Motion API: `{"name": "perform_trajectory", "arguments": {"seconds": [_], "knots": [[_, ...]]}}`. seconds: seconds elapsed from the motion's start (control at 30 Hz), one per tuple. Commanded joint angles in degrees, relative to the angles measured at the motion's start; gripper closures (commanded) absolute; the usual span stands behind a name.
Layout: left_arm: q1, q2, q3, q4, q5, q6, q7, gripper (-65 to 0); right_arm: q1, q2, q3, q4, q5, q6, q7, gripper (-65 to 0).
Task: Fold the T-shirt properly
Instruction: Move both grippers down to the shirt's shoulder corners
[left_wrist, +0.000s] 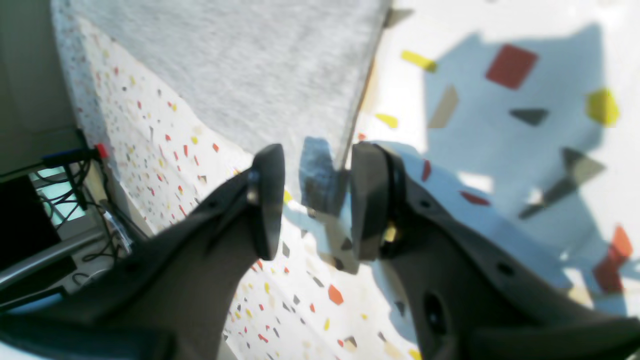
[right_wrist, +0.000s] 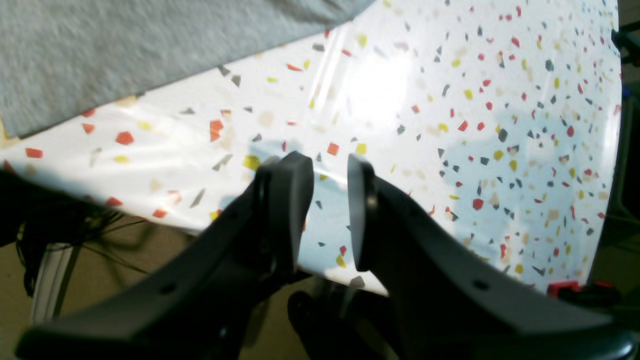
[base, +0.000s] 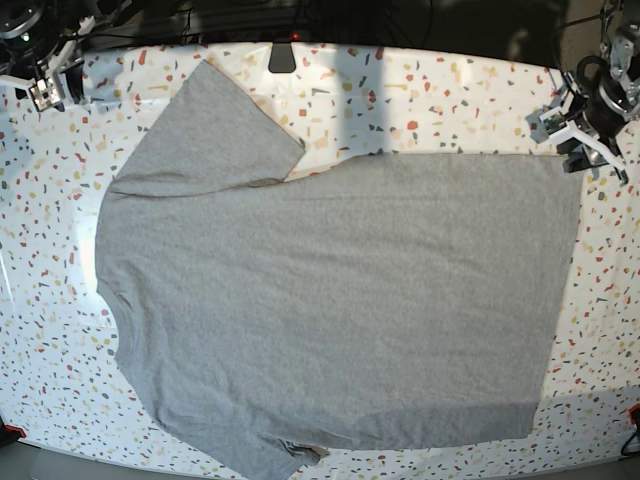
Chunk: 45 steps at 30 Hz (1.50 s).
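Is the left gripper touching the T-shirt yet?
Cannot tell. In the left wrist view the left gripper stands open right at the T-shirt edge, but blur hides any contact or gap.

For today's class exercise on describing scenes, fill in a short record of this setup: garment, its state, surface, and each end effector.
garment: T-shirt, light grey, plain side up
state: spread flat, unfolded, one sleeve stretched out toward a far corner
surface: speckled terrazzo-pattern table
left end effector: open, empty, right at the shirt's edge
right end effector: open, empty, over bare table beside the shirt
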Motion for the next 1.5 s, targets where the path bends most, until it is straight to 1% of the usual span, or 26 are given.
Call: {"name": "perform_trajectory", "arguments": {"seconds": [0.0,0.13,0.27,0.33,0.43,0.57,0.6,0.67,0.77,0.83,0.93,1.0,1.1,1.2,1.3,1.37,1.4,1.47], "knots": [[-1.2,-0.9,-0.2,-0.6,0.2,0.1,0.5,-22.2,-0.6,0.2,0.5,0.8,0.3,-0.7,0.8,-17.0],[-5.3,-0.8,-0.2,-5.3,0.1,0.1,0.2,-22.2,-0.6,-0.9,0.5,0.8,0.3,-0.7,0.9,-17.0],[-6.3,-0.9,-0.2,-7.6,0.1,-0.1,-0.2,-21.8,-0.6,-1.1,0.5,0.8,0.3,-0.7,0.9,-17.0],[-6.2,-0.8,-0.2,-7.6,0.1,-2.3,-0.2,-20.6,-0.6,-1.1,0.5,0.8,0.3,-0.7,0.9,-17.0],[-6.2,-0.9,-0.2,-7.6,0.1,-4.7,-0.2,-9.7,-0.6,-1.1,0.5,0.8,0.2,-0.7,0.9,-17.0],[-6.2,-0.9,-0.2,-7.6,0.1,-4.8,-1.3,-1.2,-0.6,-1.1,0.5,0.8,-0.2,-0.5,0.9,-17.1],[-6.2,-0.8,-0.2,-7.6,0.1,-4.8,-1.7,0.0,-0.6,-1.0,0.5,0.8,-0.5,-0.2,0.9,-17.1],[-6.3,-0.5,-0.2,-7.6,0.1,-4.8,-1.7,0.0,-0.6,-0.5,0.5,0.8,-2.7,1.6,1.1,-17.1],[-6.2,0.5,-0.2,-7.6,0.1,-4.8,-1.7,0.0,-0.6,1.3,0.1,0.8,-4.7,4.3,1.0,-17.1],[-6.3,1.4,-0.2,-7.5,-0.4,-4.8,-1.7,0.0,-0.6,3.1,-0.9,0.7,-6.5,4.4,0.3,-17.1],[-6.3,3.1,-0.2,-7.5,-2.3,-4.2,-1.7,0.0,-0.6,6.1,-3.7,0.7,-10.6,4.3,-0.6,-17.1],[-6.3,4.1,-0.2,-7.5,-3.1,-3.7,-1.7,0.0,-0.6,8.2,-6.2,0.7,-14.2,3.4,-0.6,-17.1],[-6.3,5.9,-0.2,-7.5,-3.3,-2.9,-1.7,0.0,-0.5,11.6,-11.1,0.7,-21.4,-0.2,-1.0,-17.1],[-6.3,7.1,-0.2,-7.5,-3.3,-1.7,-1.6,0.0,1.1,14.2,-16.4,0.7,-28.6,-3.5,-3.6,-17.1],[-6.3,7.4,-0.2,-7.5,-3.3,-1.3,-1.5,0.0,5.0,15.4,-21.6,0.7,-32.3,-3.7,-6.3,-17.2],[-6.3,7.4,-0.2,-7.5,-3.3,-1.3,-1.4,0.0,8.3,15.4,-24.9,0.6,-35.0,-3.9,-8.7,-17.2],[-6.3,7.4,-0.2,-7.5,-3.3,-1.3,-1.4,0.0,10.0,15.4,-26.6,0.5,-35.7,-3.9,-10.1,-19.0],[-6.3,7.4,-0.2,-7.5,-3.3,-1.3,-1.4,0.0,12.7,15.4,-29.5,0.5,-36.0,-3.9,-11.0,-26.0]]}}
